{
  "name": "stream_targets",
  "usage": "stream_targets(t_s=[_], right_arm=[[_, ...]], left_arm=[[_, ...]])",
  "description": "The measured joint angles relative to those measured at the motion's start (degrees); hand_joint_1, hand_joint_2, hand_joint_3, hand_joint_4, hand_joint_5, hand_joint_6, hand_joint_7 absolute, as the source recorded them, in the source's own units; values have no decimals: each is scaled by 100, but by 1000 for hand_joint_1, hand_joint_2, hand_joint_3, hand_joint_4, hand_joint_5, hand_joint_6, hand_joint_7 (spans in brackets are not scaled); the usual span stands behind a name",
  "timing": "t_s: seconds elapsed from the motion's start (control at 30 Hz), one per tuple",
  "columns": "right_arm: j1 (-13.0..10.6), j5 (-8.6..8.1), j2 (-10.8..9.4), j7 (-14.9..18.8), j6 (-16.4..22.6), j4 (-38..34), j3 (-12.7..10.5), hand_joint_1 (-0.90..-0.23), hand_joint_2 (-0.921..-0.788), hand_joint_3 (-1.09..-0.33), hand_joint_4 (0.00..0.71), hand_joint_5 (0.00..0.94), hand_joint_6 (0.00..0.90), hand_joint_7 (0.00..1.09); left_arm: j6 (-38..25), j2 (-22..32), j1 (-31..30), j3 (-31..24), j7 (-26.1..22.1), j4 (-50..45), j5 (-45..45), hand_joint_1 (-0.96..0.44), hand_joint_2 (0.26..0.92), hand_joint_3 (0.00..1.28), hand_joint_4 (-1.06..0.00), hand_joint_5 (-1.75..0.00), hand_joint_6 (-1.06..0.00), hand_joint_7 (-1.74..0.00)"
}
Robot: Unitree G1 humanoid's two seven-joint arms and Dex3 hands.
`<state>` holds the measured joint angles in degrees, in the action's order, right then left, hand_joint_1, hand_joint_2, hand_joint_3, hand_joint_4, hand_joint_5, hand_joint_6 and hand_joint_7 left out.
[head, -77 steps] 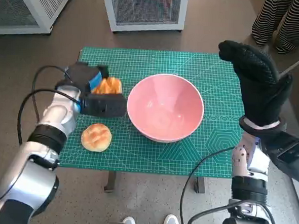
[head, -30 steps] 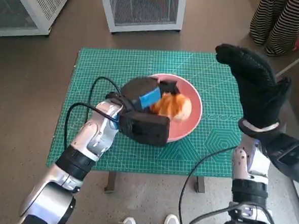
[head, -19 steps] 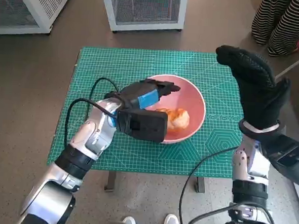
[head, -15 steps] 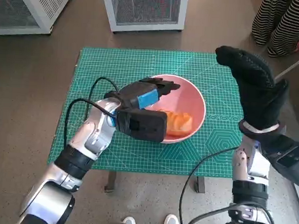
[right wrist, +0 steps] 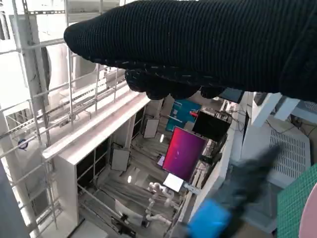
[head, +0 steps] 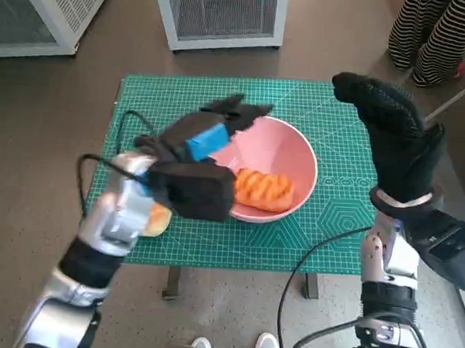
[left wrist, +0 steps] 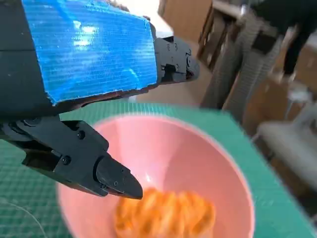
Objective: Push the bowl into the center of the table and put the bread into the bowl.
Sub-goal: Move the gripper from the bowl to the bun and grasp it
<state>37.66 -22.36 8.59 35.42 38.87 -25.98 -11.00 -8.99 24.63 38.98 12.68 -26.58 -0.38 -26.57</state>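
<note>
The left robot hand (head: 205,141) hangs raised with nothing in it, its blue-taped back upward and its black fingers (left wrist: 106,176) spread apart. The right robot hand (head: 393,136), gloved, is held upright, fingers together, empty.

Pink bowl (head: 285,157), round and deep, upright near the middle of the green mat, a little toward three o'clock of centre; nine o'clock rim hidden in the head view. Orange-brown twisted bread (head: 263,189) lying on its side inside, low against the six o'clock wall, long axis running nine to three. Blurred in the left wrist view, same bread (left wrist: 166,216) on the bowl's (left wrist: 198,158) smooth floor. Round pale bun (head: 158,219) on the mat at eight o'clock of the bowl, mostly hidden.
</note>
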Motion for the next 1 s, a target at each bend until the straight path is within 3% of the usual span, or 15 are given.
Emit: stream_targets(t_s=[0.4, 0.7, 1.0], right_arm=[[-23, -9, -2, -13, -50, 46, 12, -608, -921, -657, 220, 1, 11, 556], [-21, -11, -16, -14, -71, 28, 15, -607, -921, -658, 220, 0, 10, 556], [-10, -19, -69, -13, -130, -16, 15, -608, -921, -658, 216, 0, 5, 561]], left_arm=[[-1106, 1109, -821, -1121, -926, -2216, 201, -116, 756, 0, -68, -15, -220, -95], [-1379, 1673, -1350, -1381, -1239, -2452, 239, -90, 749, 0, -63, -4, -231, -77], [-1377, 1807, -1705, -1150, -1261, -2453, 92, -123, 746, 0, -61, -1, -234, -49]])
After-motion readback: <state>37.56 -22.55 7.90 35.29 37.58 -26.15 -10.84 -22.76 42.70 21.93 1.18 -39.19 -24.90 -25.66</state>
